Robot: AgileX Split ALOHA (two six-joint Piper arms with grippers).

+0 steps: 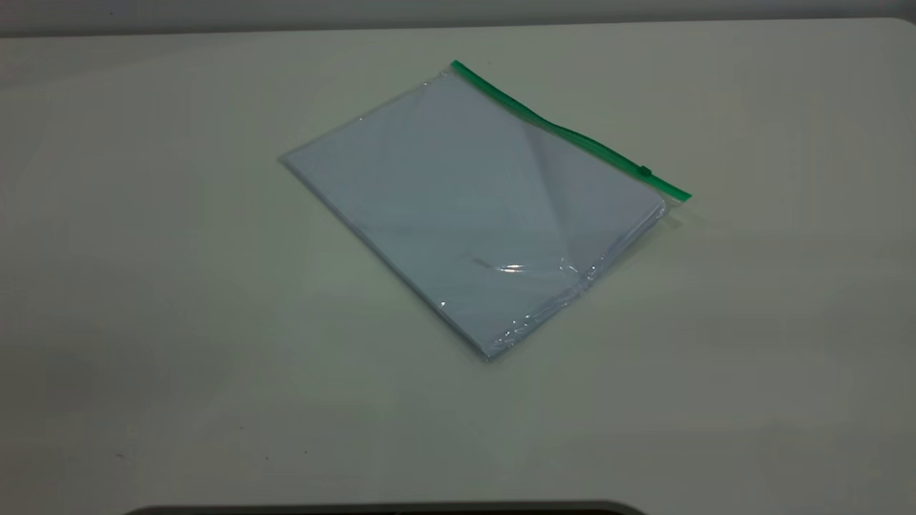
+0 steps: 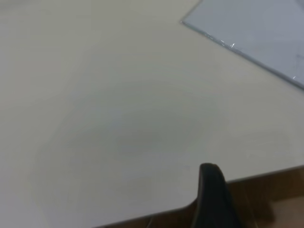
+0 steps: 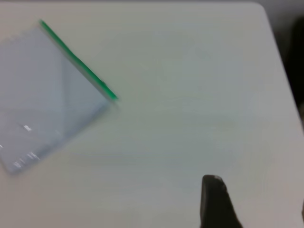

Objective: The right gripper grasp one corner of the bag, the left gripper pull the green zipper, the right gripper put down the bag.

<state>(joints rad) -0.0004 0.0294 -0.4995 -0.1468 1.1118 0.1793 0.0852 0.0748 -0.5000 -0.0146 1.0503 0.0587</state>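
The bag (image 1: 472, 207) lies flat on the pale table (image 1: 143, 286), a clear pouch with white sheets inside. The green zipper (image 1: 565, 132) runs along its far right edge, with the darker slider tab (image 1: 645, 171) near that edge's right end. Neither arm shows in the exterior view. In the left wrist view, one black finger (image 2: 211, 190) of the left gripper (image 2: 259, 197) hangs over the table edge, far from the bag (image 2: 256, 28). The right gripper (image 3: 259, 199) hovers over bare table, apart from the bag (image 3: 42, 95) and its zipper (image 3: 78, 61). Both grippers are open and hold nothing.
Bare table surrounds the bag on all sides. The table's edge, with brown floor (image 2: 266, 199) beyond, runs just past the left gripper. The table's rounded corner (image 3: 259, 7) and side edge lie beside the right gripper. A dark strip (image 1: 386, 509) shows at the exterior view's lower border.
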